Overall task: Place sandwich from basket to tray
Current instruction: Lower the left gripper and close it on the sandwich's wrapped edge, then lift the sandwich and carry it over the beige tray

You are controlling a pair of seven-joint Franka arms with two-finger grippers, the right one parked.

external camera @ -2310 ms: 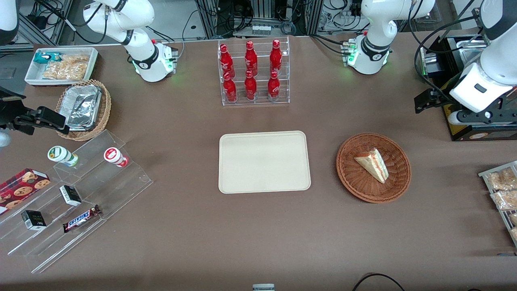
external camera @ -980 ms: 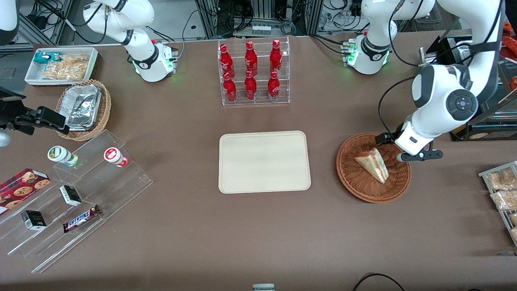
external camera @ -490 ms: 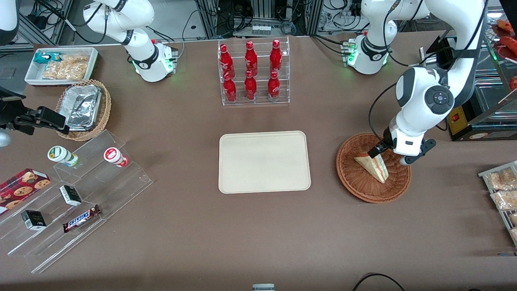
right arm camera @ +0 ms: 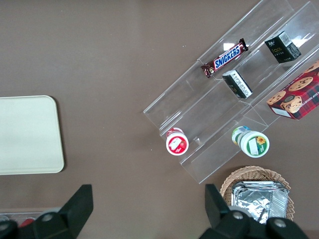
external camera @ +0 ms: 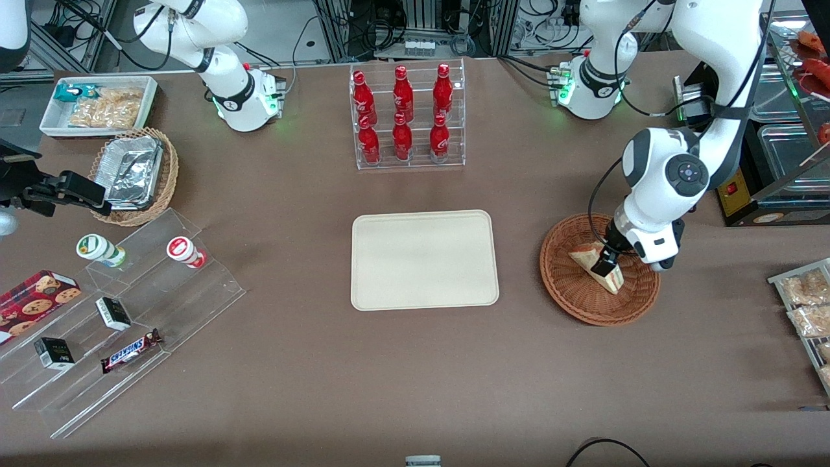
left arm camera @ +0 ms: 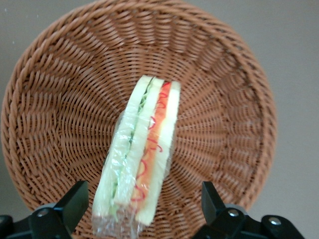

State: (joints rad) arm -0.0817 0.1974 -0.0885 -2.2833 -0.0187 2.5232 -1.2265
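Note:
The sandwich (external camera: 585,255) (left arm camera: 144,149), a plastic-wrapped wedge of pale bread with red and green filling, lies in the round reddish-brown wicker basket (external camera: 570,299) (left arm camera: 224,99). My left gripper (external camera: 611,264) (left arm camera: 142,199) hangs low over the basket, open. One finger stands on each side of the sandwich's wide end, with gaps between fingers and bread. The arm's wrist covers part of the sandwich in the front view. The cream tray (external camera: 425,259) (right arm camera: 25,134) lies bare at the table's middle, beside the basket toward the parked arm's end.
A clear rack of red bottles (external camera: 407,117) stands farther from the front camera than the tray. Toward the parked arm's end are a stepped acrylic shelf (external camera: 130,311) with snacks, a tan basket of foil containers (external camera: 133,175) and a white bin (external camera: 97,104). Snack packets (external camera: 807,305) lie at the working arm's end.
The left arm swung in from the working arm's end of the table and came down over the basket. Its gripper now straddles the sandwich, which has not moved.

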